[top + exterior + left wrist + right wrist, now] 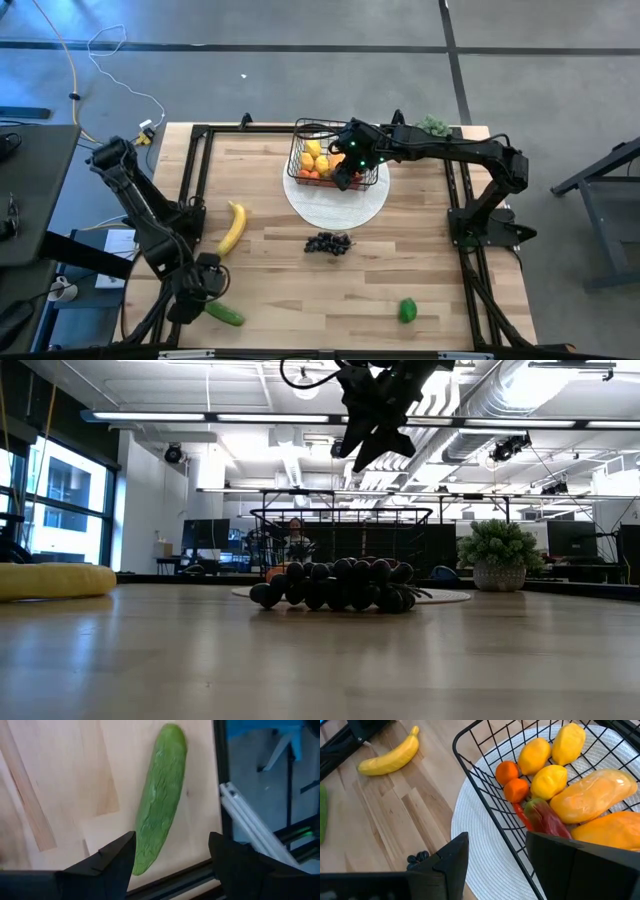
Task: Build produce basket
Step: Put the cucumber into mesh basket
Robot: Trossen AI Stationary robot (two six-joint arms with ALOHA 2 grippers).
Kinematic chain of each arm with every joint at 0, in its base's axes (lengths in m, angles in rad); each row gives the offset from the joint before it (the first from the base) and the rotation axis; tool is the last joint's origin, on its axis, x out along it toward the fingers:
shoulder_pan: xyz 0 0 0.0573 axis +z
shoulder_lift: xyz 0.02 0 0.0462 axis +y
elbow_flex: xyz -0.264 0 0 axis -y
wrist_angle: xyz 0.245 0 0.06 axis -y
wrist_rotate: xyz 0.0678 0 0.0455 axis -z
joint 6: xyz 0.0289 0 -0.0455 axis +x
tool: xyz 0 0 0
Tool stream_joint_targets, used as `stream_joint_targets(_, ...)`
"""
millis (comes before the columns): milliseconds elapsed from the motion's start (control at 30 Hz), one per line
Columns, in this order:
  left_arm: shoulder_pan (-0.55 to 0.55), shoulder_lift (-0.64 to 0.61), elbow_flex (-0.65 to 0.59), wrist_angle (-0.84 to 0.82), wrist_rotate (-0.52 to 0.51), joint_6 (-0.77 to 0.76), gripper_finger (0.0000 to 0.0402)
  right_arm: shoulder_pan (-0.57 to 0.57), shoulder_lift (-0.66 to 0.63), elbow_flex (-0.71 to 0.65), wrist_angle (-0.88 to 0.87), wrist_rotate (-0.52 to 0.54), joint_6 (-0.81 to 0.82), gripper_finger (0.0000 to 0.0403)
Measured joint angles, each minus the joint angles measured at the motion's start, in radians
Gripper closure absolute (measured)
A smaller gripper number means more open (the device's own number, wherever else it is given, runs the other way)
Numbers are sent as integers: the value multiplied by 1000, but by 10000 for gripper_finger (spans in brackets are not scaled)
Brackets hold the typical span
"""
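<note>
Left gripper point(172, 857) hovers with jaws parted, empty, above the green bumpy toy cucumber point(159, 797), apparently lining up for pickup.

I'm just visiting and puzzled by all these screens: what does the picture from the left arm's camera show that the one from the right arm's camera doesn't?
Only the left wrist view shows the cucumber up close, lying on the table ahead of the left pincer, which is open. Only the right wrist view shows the basket on the white plate, holding lemons and oranges, plus the banana and the open right pincer. Both share the wooden table.
</note>
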State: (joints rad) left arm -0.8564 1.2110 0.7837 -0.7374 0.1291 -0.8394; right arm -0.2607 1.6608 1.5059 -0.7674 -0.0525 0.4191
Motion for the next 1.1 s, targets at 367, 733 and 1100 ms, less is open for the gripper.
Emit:
stream_joint_targets(367, -17, 179, -6, 10, 17, -16, 161, 0, 0, -1, 0, 0, 10, 224)
stream_joint_targets(733, -36, 300, -6, 69, 127, -49, 161, 0, 0, -1, -3, 0, 2, 224)
stream_joint_targets(1100, -36, 383, -5, 110, 123, -127, 162, 0, 0, -2, -15, 0, 0, 224)
